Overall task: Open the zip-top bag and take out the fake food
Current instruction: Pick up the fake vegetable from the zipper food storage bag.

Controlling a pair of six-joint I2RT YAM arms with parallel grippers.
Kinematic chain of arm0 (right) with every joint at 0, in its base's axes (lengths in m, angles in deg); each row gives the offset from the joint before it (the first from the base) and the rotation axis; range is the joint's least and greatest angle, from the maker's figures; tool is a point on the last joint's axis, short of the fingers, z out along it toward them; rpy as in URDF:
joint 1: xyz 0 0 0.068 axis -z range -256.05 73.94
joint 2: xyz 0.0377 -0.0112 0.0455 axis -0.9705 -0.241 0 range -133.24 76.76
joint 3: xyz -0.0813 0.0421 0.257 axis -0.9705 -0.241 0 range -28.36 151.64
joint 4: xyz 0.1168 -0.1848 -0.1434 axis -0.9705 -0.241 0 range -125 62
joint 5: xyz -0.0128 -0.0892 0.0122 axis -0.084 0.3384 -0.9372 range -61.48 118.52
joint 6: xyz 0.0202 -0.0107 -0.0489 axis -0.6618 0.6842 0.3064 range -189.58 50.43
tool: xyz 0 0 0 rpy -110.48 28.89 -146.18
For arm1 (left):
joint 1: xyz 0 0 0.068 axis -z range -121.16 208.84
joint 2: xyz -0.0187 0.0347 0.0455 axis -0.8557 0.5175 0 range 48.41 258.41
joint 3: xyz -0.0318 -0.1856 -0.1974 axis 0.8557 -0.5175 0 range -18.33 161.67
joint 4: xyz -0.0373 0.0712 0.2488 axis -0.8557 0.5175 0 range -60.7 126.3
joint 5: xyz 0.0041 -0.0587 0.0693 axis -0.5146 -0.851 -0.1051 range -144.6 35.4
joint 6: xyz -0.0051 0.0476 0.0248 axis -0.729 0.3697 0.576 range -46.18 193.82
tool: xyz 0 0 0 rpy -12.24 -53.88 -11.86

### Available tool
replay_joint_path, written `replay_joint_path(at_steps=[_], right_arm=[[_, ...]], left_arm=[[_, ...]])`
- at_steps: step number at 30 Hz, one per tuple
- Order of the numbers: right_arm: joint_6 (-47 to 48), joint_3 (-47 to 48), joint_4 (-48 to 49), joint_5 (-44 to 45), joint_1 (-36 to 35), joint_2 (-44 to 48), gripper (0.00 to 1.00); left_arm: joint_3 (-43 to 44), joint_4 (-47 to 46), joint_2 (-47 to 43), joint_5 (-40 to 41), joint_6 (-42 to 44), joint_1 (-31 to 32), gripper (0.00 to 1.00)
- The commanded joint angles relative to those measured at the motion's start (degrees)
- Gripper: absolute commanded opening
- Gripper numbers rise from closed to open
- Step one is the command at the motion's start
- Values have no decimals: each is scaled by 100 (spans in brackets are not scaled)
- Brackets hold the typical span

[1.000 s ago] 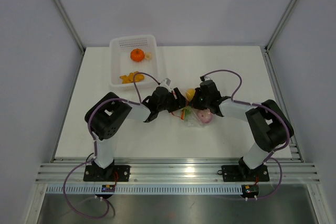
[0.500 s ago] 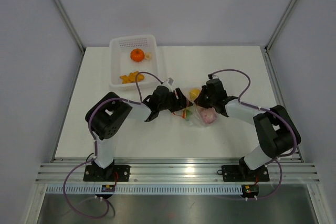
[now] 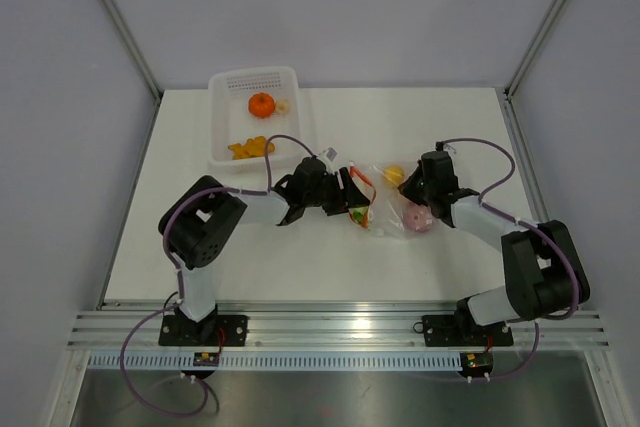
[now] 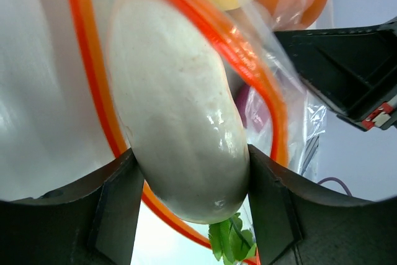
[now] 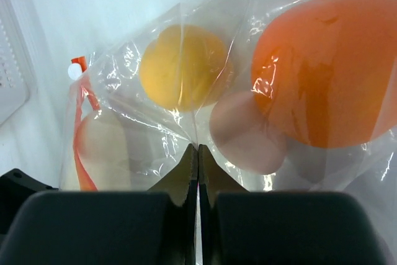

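Clear, crinkly plastic of the zip-top bag lay on the white tabletop between the two arms. The left end effector was clenched on a white radish-like piece at the bag's mouth, with the red-orange zipper strip looping around that piece. The right end effector was pinched tight on the bag's film; a yellow ball, an orange ball and a pink piece sat inside. A white basket stood well apart at the far left.
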Motion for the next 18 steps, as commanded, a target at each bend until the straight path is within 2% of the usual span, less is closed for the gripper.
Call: replay_joint_path(at_steps=[1,6,14,18], right_arm=[[-150,-129,-48,567,100,383,0],[-220,-393,-74,1067,126,866,0],[-229,-323,-162,1007,144,779,0],[-185,-323,-162,945,135,779,0]], left_arm=[[118,221,-441,-194,181,-30,31],[-58,239,-670,-203,128,-153,31],[-172,572,-1241,-168,312,-434,30],[-251,801,-1574,157,488,-628,30]])
